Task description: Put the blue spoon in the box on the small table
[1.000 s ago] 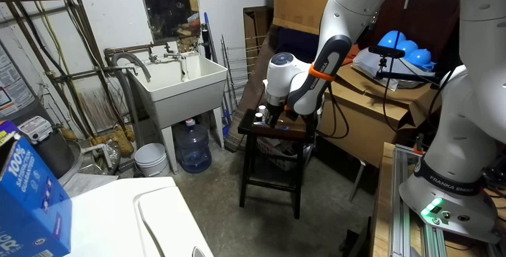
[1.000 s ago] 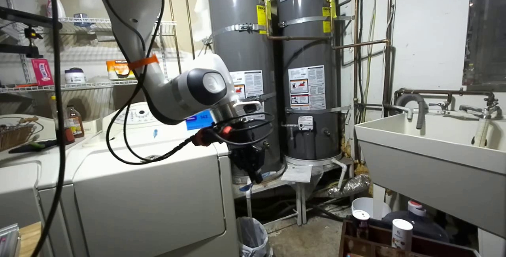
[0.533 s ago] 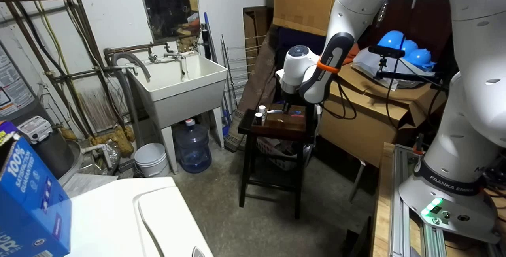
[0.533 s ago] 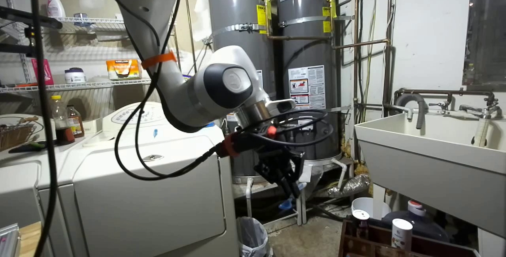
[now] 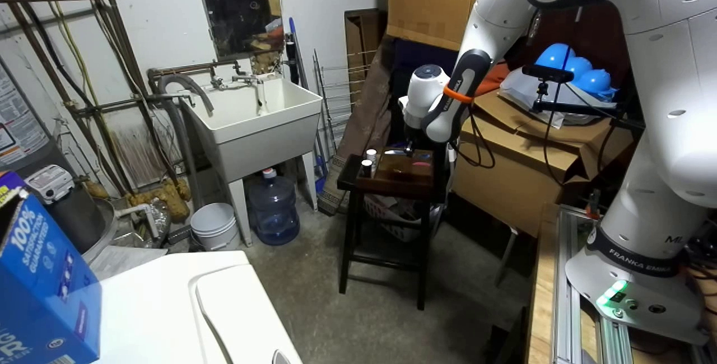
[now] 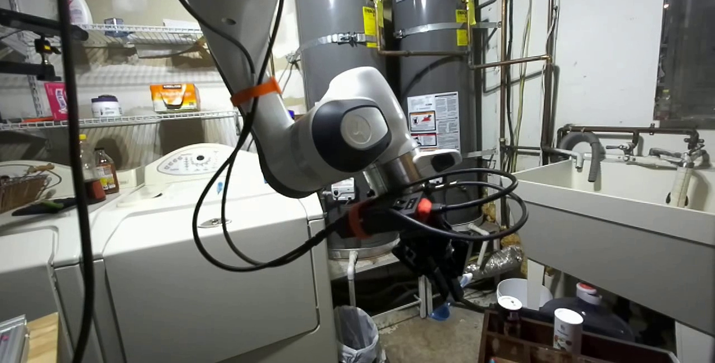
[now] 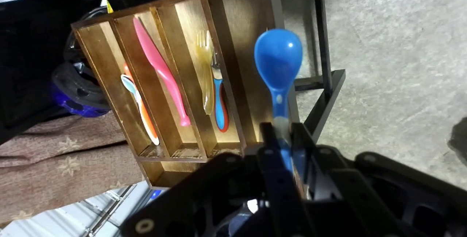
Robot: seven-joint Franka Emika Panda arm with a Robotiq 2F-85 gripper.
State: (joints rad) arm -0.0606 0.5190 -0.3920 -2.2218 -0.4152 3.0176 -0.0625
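The blue spoon (image 7: pixel 278 58) was held by the end effector (image 7: pixel 285 135): its handle was clamped between the two dark fingers (image 7: pixel 269 138), and its bowl was pointed outward beyond them. In the wrist view the bowl was seen in front of the rightmost long compartment of the dark-brown box (image 7: pixel 248 14) and part of the wall bordering it. In an exterior view the blue spoon (image 6: pixel 440 311) was seen tilted, bowl lowermost, apart from the box. The box was carried by the dark stool, and the white robot arm (image 5: pixel 473 75) was extended toward it. Within the box, counted from the left in the wrist view, a white-and-orange spoon (image 7: pixel 146 118) was laid in the first long compartment, a pink knife (image 7: pixel 160 67) in the second, and in the third a translucent yellow fork (image 7: pixel 208 84) beside a metal-headed utensil (image 7: pixel 219 102) with a blue-and-red handle. Two white-capped containers (image 6: pixel 568 329) were seen at the box in both exterior views; whether they were stood inside it or just beside it could not be told. A blue printed carton (image 5: pixel 47 285) was placed on a white appliance (image 5: pixel 151 308).
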